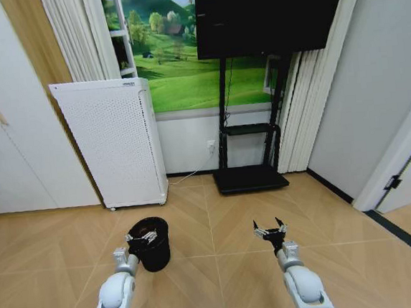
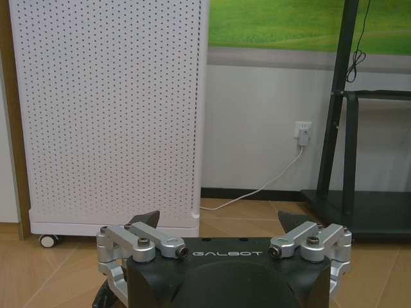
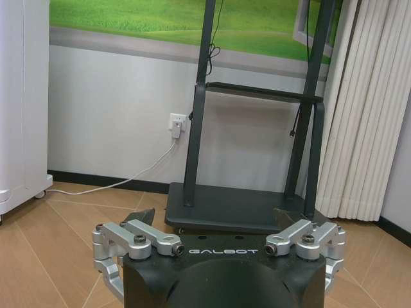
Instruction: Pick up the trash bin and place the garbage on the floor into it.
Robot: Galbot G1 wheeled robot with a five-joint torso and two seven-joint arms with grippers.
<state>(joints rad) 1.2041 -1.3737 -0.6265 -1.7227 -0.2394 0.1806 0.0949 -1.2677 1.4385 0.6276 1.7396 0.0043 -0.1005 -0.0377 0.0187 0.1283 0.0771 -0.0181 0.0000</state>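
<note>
Your left gripper (image 1: 142, 238) sits at the trash bin (image 1: 150, 243) rim, jaws spread, the bin standing on the wood floor (image 1: 212, 225) before the white appliance (image 1: 111, 142). Your right gripper (image 1: 270, 228) hovers alongside, jaws apart, empty.

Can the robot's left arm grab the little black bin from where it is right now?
Probably yes. The left gripper hangs open right at the trash bin's near rim, with nothing between them. The white appliance stands farther back, out of the way.

left gripper (image 1: 142, 237): fingers spread | right gripper (image 1: 270, 229): fingers spread, arms forward
</note>
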